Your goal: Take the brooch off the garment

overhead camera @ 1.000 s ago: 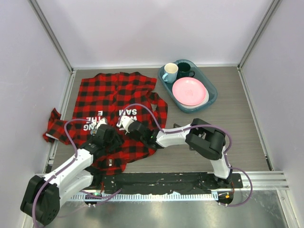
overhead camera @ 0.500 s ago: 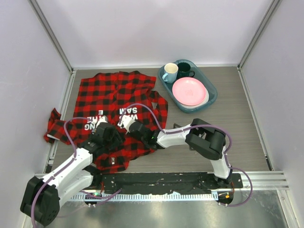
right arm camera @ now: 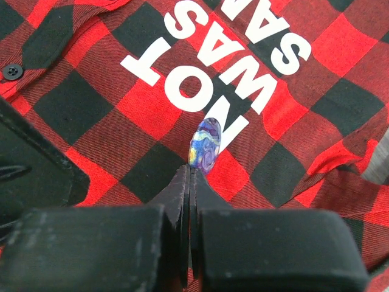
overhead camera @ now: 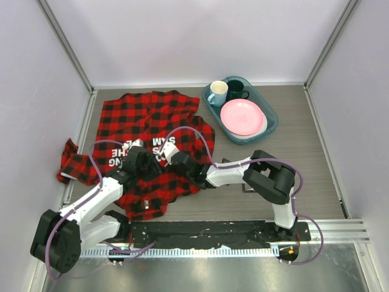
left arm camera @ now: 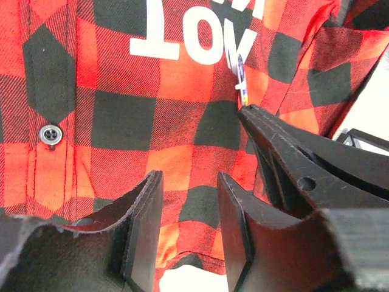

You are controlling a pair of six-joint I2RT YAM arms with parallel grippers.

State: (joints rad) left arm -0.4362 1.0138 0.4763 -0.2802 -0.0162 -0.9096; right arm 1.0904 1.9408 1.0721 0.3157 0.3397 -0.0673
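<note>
The garment [overhead camera: 146, 118], a red-and-black checked shirt with white lettering, lies spread on the table's left side. The brooch [right arm camera: 205, 145], a small blue-and-yellow oval, sits just below the letters and shows edge-on in the left wrist view [left arm camera: 241, 79]. My right gripper [right arm camera: 189, 170] is shut, its tips pinching the brooch's lower edge. In the top view it [overhead camera: 167, 155] sits at the shirt's middle. My left gripper [left arm camera: 188, 182] stands open over the cloth just left of the right one, fingers apart with only flat fabric beneath. From above the left gripper [overhead camera: 141, 159] nearly touches the right.
A blue-grey tray [overhead camera: 271, 129] at the back right holds a pink plate [overhead camera: 242, 117], a light mug [overhead camera: 217, 92] and a dark mug [overhead camera: 236, 90]. A shirt sleeve [overhead camera: 70, 159] trails to the left wall. Bare wood table lies right of the arms.
My right gripper closed its jaws at the brooch's edge. My left arm moved forward and right over the shirt, ending beside the right gripper, and the near hem shifted slightly.
</note>
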